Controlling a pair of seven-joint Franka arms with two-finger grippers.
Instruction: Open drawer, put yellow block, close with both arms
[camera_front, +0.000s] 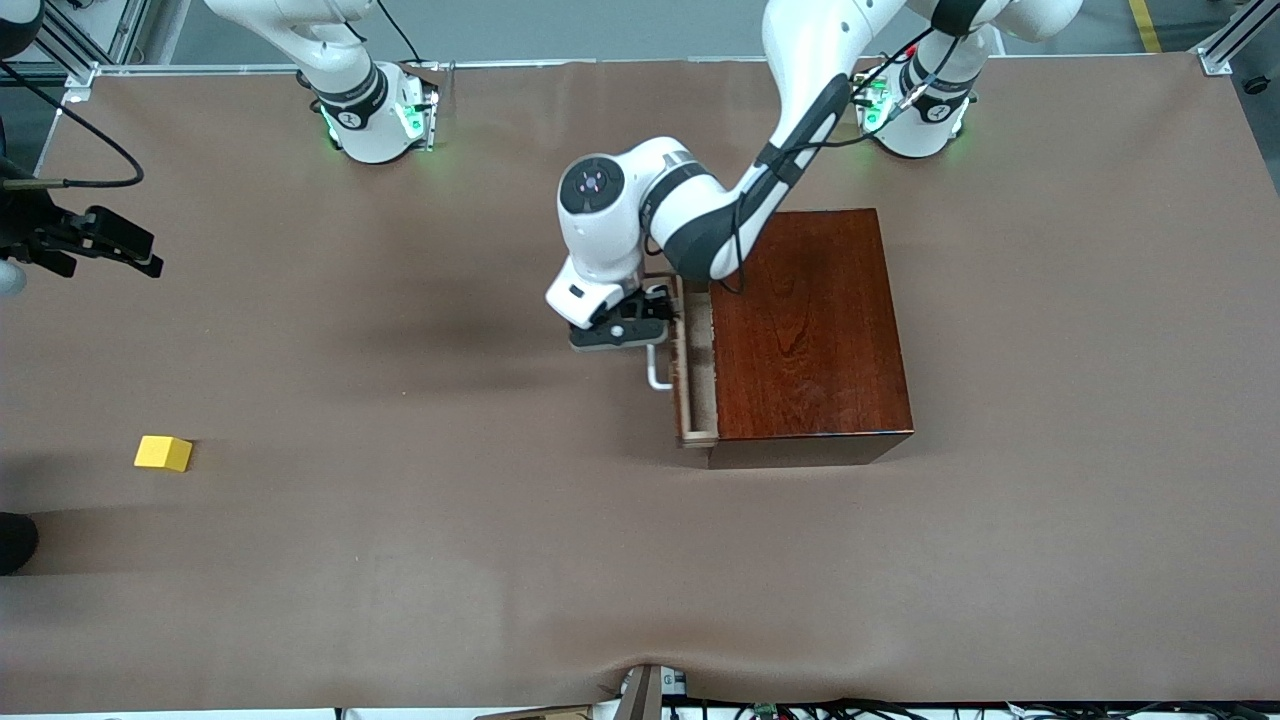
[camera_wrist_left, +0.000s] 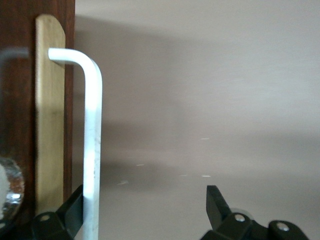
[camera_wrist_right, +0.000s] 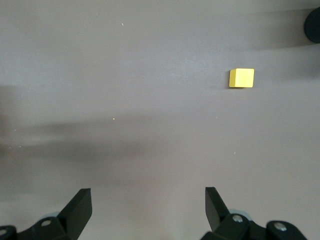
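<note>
The mahogany box (camera_front: 810, 330) sits on the worktop (camera_front: 400, 560). Its drawer (camera_front: 696, 370) is slightly out, toward 9 o'clock. The handle (camera_front: 655, 372) bar runs 12-to-6.

Left gripper (camera_wrist_left: 145, 212): fingers wide apart, straddling the bar, not clamped.

Right gripper (camera_wrist_right: 147, 210): spread wide, empty, waiting.

Yellow block (camera_front: 164, 453): near the right arm's end, at 8 o'clock from the drawer.

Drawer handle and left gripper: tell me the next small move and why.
Probably keep pulling the white handle with the left gripper open. In the left wrist view its fingers stand open, with the bar against one finger. The drawer shows only a narrow strip of pale tray out of the wooden box, and the yellow block lies on the table toward the right arm's end.
</note>
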